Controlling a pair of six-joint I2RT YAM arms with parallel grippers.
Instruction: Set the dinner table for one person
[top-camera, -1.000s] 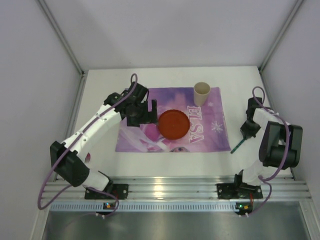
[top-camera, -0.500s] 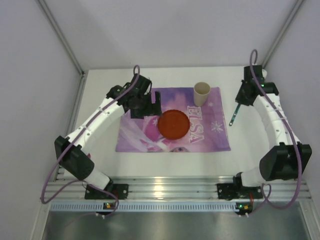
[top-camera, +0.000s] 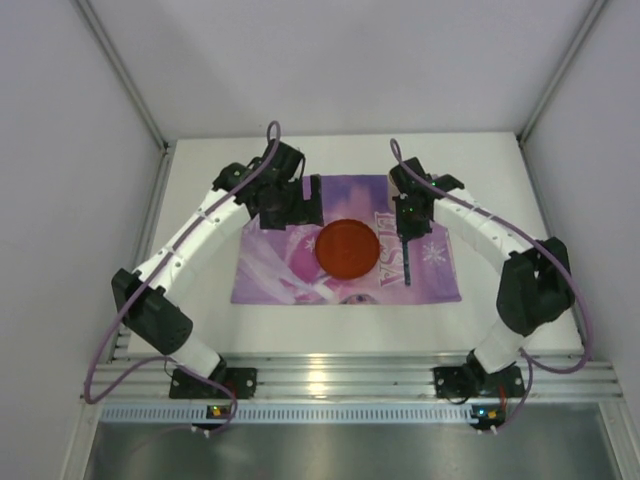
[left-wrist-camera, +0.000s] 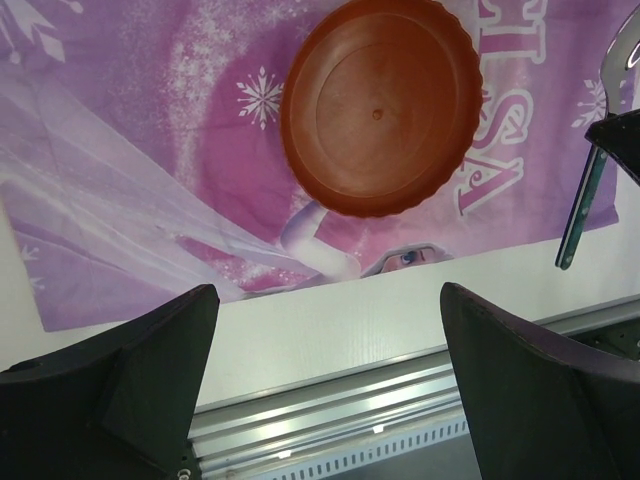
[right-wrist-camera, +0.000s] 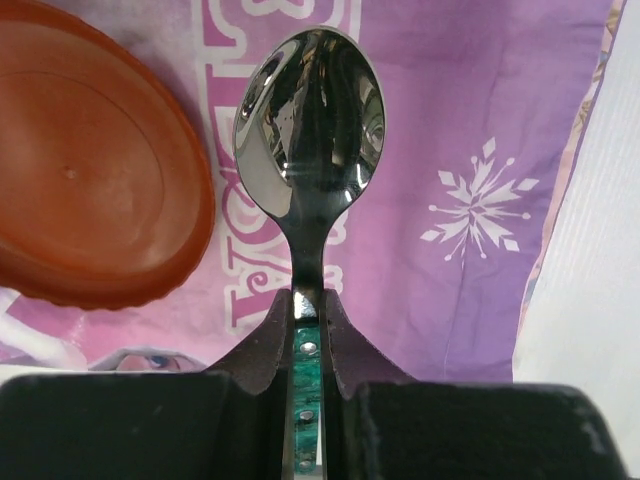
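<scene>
The white dinner table (top-camera: 490, 170) carries a purple placemat (top-camera: 265, 270) with an orange plate (top-camera: 347, 248) at its middle. My right gripper (top-camera: 405, 222) is shut on the green handle of a metal spoon (top-camera: 408, 265), which hangs over the mat just right of the plate. In the right wrist view the spoon (right-wrist-camera: 310, 120) sticks out from the gripper (right-wrist-camera: 307, 325), with the plate (right-wrist-camera: 80, 170) to its left. My left gripper (top-camera: 295, 212) hovers open and empty over the mat's far left. Its wrist view shows the gripper (left-wrist-camera: 325, 390), the plate (left-wrist-camera: 380, 105) and the spoon (left-wrist-camera: 578, 215).
A silver rail (top-camera: 330, 375) runs along the table's near edge, also in the left wrist view as the rail (left-wrist-camera: 330, 410). White walls close in the left, back and right. Bare white table (right-wrist-camera: 590, 300) lies right of the placemat (right-wrist-camera: 450, 120).
My right arm has swung from the table's right side leftward over the placemat, carrying the spoon, and now covers the beige cup. The left gripper has drifted slightly toward the back.
</scene>
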